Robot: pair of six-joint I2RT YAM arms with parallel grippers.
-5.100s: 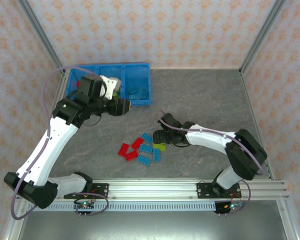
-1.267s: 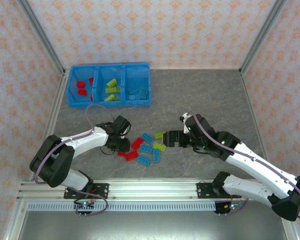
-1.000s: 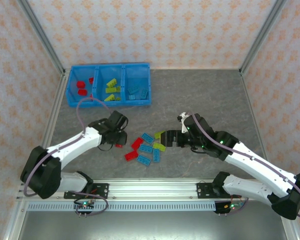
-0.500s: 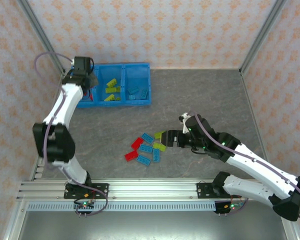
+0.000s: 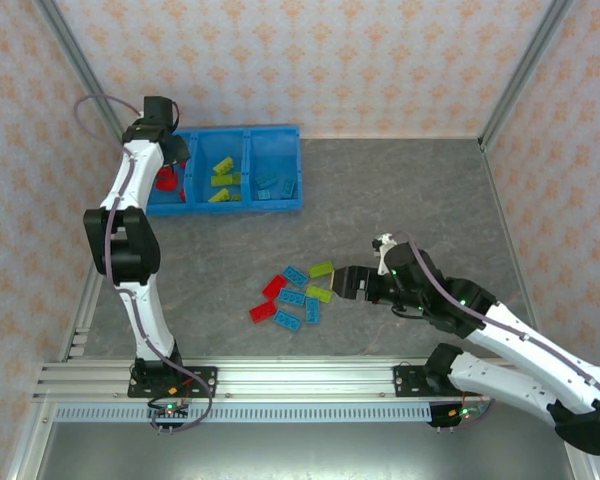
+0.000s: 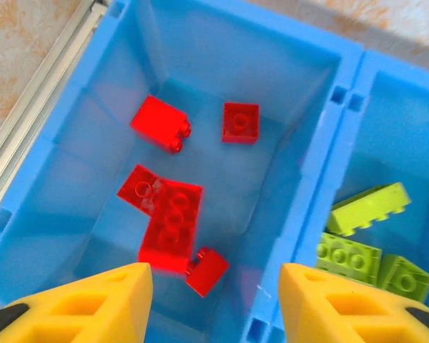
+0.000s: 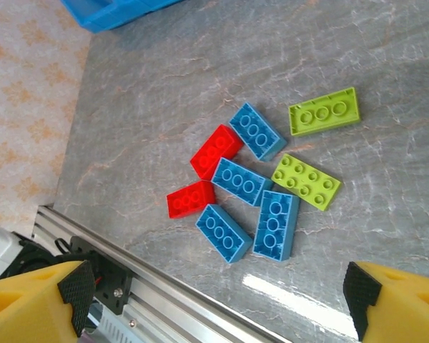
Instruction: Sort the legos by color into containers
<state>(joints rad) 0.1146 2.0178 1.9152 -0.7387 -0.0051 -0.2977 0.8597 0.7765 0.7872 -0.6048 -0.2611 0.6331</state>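
Grey table (image 5: 410, 200): left end effector (image 6: 213, 293) parted over binned red legos (image 6: 173, 214), right end effector (image 7: 213, 296) seemingly spread wide over loose legos (image 7: 242, 181).

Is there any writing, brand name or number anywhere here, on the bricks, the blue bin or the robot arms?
No text can be read in these pictures.
bricks: the studs show rings only; any lettering is too small to tell.
blue bin: plain walls, no label visible.
left arm and right arm: plain white and black, no readable markings.
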